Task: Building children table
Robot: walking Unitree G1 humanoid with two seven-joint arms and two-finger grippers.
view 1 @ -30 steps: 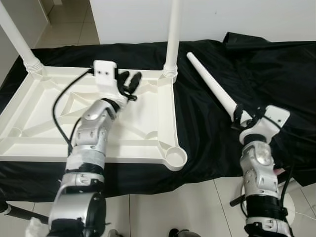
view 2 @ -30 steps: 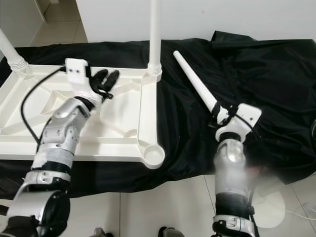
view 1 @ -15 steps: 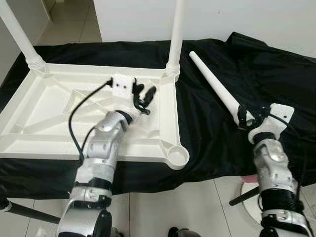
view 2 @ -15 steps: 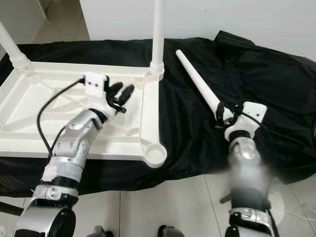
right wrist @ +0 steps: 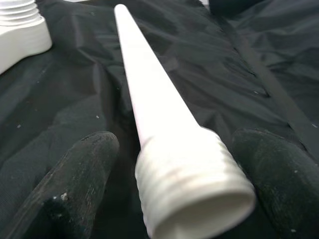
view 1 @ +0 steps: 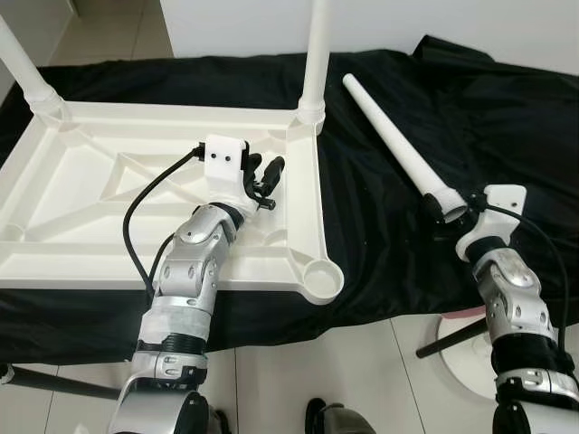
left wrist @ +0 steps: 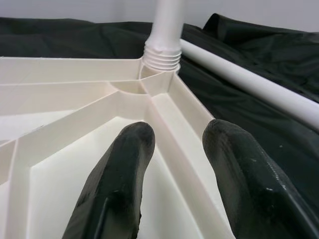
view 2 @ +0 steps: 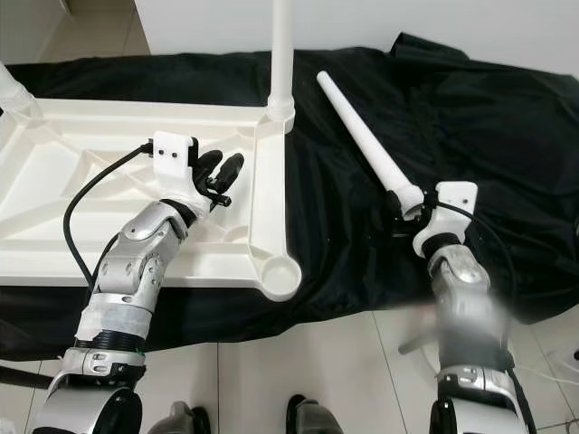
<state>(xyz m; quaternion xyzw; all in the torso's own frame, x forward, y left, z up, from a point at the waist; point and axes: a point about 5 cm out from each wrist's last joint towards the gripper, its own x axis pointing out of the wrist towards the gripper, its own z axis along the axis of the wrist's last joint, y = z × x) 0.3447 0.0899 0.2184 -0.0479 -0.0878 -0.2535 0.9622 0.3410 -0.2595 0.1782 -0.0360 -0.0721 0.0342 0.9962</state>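
Both upright legs (view 1: 315, 54) cut off at top; right forearm (view 2: 466, 312) blurred.

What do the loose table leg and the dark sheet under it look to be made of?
Loose leg: likely moulded plastic, smooth matte white, with a threaded end seen in the right wrist view. Dark sheet: thin black fabric, probably synthetic, creased with a slight sheen.

Left arm stretched forward, left claw (view 1: 265, 175) parted — right arm bent low, right claw (right wrist: 169, 184) spread wide
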